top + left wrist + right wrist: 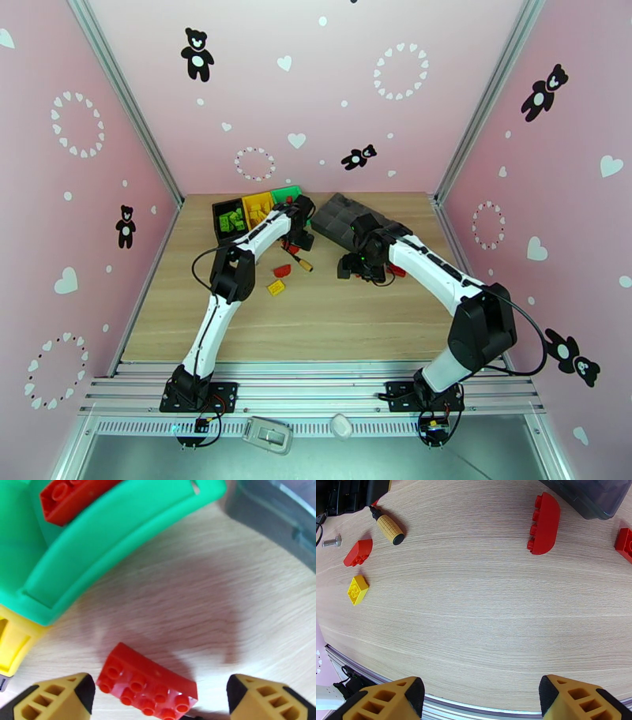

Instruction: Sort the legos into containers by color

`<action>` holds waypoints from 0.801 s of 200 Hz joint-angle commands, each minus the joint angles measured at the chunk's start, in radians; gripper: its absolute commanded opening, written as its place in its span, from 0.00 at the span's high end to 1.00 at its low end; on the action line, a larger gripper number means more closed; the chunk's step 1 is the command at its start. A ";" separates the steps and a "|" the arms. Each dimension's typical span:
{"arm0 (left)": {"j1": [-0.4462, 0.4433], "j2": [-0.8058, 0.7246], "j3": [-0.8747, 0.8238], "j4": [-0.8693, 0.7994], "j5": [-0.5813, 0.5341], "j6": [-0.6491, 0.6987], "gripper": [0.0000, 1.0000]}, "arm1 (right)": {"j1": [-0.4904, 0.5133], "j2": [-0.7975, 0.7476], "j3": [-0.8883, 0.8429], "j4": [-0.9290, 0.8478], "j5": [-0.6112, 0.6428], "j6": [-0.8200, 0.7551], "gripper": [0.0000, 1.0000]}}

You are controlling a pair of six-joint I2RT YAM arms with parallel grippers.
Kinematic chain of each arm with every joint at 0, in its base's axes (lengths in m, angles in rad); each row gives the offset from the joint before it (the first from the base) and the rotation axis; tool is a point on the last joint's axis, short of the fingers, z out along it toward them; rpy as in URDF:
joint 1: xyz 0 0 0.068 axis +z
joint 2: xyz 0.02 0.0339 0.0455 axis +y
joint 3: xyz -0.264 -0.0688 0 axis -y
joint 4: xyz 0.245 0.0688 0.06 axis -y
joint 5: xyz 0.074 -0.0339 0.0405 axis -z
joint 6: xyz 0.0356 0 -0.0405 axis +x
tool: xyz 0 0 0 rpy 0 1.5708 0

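Hands both wide: left hand point(160, 695) straddles red brick point(142, 679) just off green bin's point(114, 543) rim; right hand point(481, 699) well apart from that bin, over open table point(474, 610).

Robotics laboratory test cell, viewed from above and behind. Two white-and-black robot arms, left arm point(237, 276) and right arm point(442, 272), bolted through black base plates point(199, 395) to grooved aluminium rails point(316, 387) along the near edge. Light wood-grain tabletop point(332, 316) boxed in on three sides by pink wall panels point(332, 103), held in aluminium-extrusion corner posts point(125, 95). Panels printed with black teddy-bear decals point(197, 54) and white hearts point(296, 140), some set in rings: a decorated enclosure backdrop rather than room walls. Staged on the tabletop as handling items: three joined containers point(284, 193) and scattered legos point(276, 287).
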 commanded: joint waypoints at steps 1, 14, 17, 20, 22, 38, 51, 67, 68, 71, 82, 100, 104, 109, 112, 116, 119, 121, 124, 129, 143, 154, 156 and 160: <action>0.005 -0.028 0.015 -0.003 -0.043 0.007 0.06 | -0.004 -0.003 0.030 -0.023 -0.008 -0.012 0.19; 0.005 -0.031 0.009 0.006 -0.048 0.011 0.05 | -0.004 -0.003 0.030 -0.023 -0.007 -0.011 0.19; 0.006 -0.029 0.009 0.007 -0.045 0.012 0.04 | -0.004 -0.004 0.030 -0.023 -0.007 -0.012 0.19; 0.008 -0.029 0.011 0.006 -0.040 0.014 0.04 | -0.004 -0.003 0.030 -0.023 -0.008 -0.010 0.19; 0.009 -0.027 0.011 0.006 -0.037 0.015 0.04 | -0.004 -0.003 0.030 -0.023 -0.007 -0.010 0.19; 0.016 -0.009 0.019 0.000 -0.017 0.020 0.04 | -0.005 0.001 0.033 -0.021 -0.009 -0.008 0.19; 0.025 0.000 0.017 -0.002 0.006 0.022 0.04 | -0.005 0.004 0.036 -0.023 -0.011 -0.008 0.19; 0.029 -0.001 -0.003 0.016 0.049 0.029 0.04 | -0.006 0.006 0.041 -0.026 -0.011 -0.007 0.19; 0.029 -0.001 -0.003 0.017 0.051 0.030 0.04 | -0.006 0.007 0.041 -0.027 -0.011 -0.007 0.19; 0.029 0.001 -0.006 0.019 0.060 0.031 0.04 | -0.005 0.008 0.043 -0.027 -0.011 -0.007 0.19; 0.030 0.011 -0.005 0.021 0.087 0.036 0.04 | -0.005 0.009 0.046 -0.029 -0.011 -0.008 0.19; 0.031 0.025 -0.004 0.022 0.128 0.036 0.05 | -0.005 0.014 0.051 -0.033 -0.011 -0.006 0.19; 0.030 0.028 -0.004 0.023 0.134 0.036 0.05 | -0.005 0.016 0.051 -0.033 -0.012 -0.006 0.19; 0.030 0.029 -0.005 0.022 0.142 0.035 0.05 | -0.006 0.017 0.052 -0.033 -0.013 -0.006 0.19; 0.029 0.030 -0.006 0.022 0.150 0.035 0.05 | -0.005 0.017 0.052 -0.034 -0.014 -0.006 0.19; 0.029 0.030 -0.007 0.024 0.158 0.034 0.05 | -0.006 0.018 0.053 -0.034 -0.015 -0.005 0.19; 0.029 0.029 -0.010 0.025 0.165 0.034 0.06 | -0.006 0.019 0.054 -0.035 -0.015 -0.006 0.19; 0.029 0.028 -0.014 0.028 0.171 0.035 0.06 | -0.006 0.021 0.054 -0.036 -0.015 -0.005 0.19; 0.029 0.025 -0.019 0.030 0.177 0.034 0.06 | -0.005 0.021 0.054 -0.035 -0.016 -0.006 0.19; 0.029 0.022 -0.028 0.036 0.187 0.035 0.06 | -0.006 0.022 0.054 -0.035 -0.017 -0.004 0.19; 0.029 0.011 -0.051 0.048 0.215 0.033 0.06 | -0.005 0.023 0.057 -0.035 -0.020 -0.005 0.19; 0.027 0.005 -0.065 0.054 0.224 0.031 0.07 | -0.005 0.022 0.056 -0.035 -0.020 -0.005 0.19; 0.027 0.004 -0.067 0.054 0.225 0.030 0.07 | -0.006 0.023 0.057 -0.034 -0.020 -0.005 0.19; 0.024 0.001 -0.071 0.055 0.225 0.030 0.07 | -0.005 0.022 0.057 -0.033 -0.020 -0.005 0.19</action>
